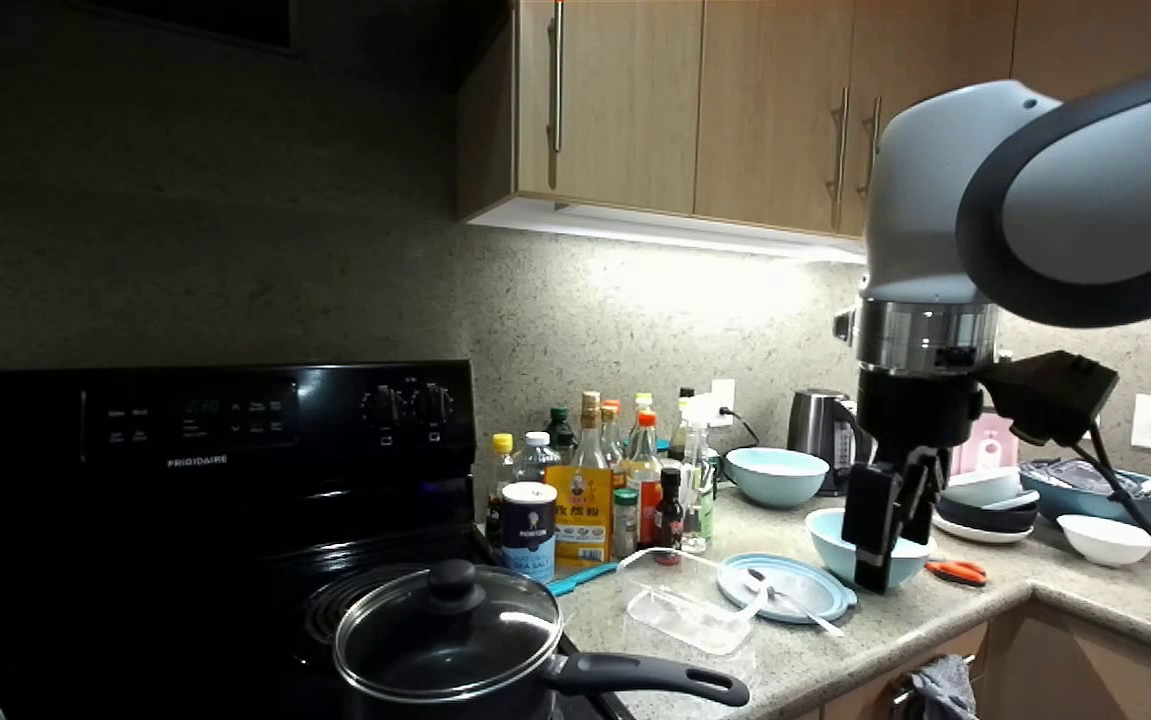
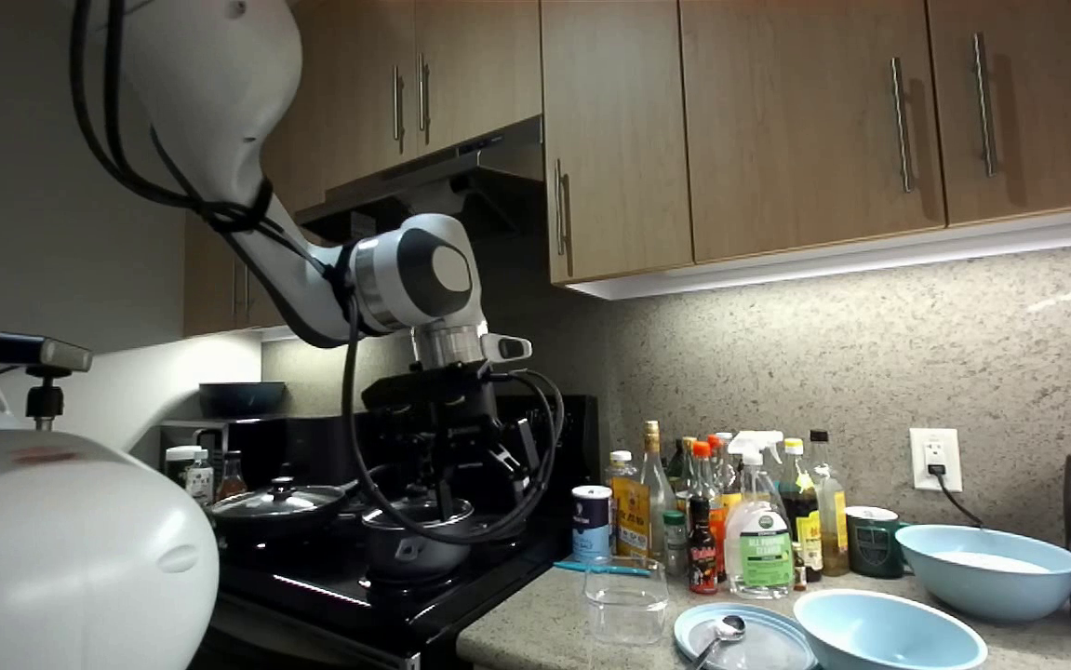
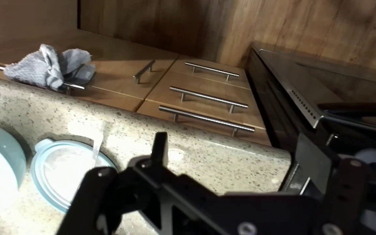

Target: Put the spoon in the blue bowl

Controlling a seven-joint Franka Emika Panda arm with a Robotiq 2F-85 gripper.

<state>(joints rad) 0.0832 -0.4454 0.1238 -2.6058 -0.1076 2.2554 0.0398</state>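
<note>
Gripper, black, two-fingered (image 3: 235, 153): your fingers stand well apart, with air between them; it points downward at the end of the white jointed arm (image 2: 265, 270). In an exterior view it hides part of the nearer bowl from you.

Spoon, thin, silvery-white (image 2: 727, 631): lies on the plate, its head inside the rim, its handle crossing the rim toward the counter's front edge. Your wrist view shows the handle, bleached by glare.

Plate, flat, round, pale blue, with a small tab (image 1: 805, 578): beneath the spoon, on the speckled stone counter (image 3: 214, 163).

Bowl, deep, round, glossy, light blue-turquoise (image 2: 889, 637): upright, just beside the plate; the spoon is outside it.

Bowl, light blue, second of its kind (image 2: 991, 591): farther back, beside the dark metal kettle (image 1: 813, 445).

Container, clear plastic, rectangular (image 2: 626, 619): just beside the plate, on the side away from the nearer bowl.

Spray bottle, white with green label (image 2: 760, 549): upright among sauce bottles.

Saucepan, dark, with glass lid and long handle (image 1: 445, 640): on the black stove (image 1: 205, 500).

Cloth, grey (image 3: 49, 67): draped over a metal bar handle.
</note>
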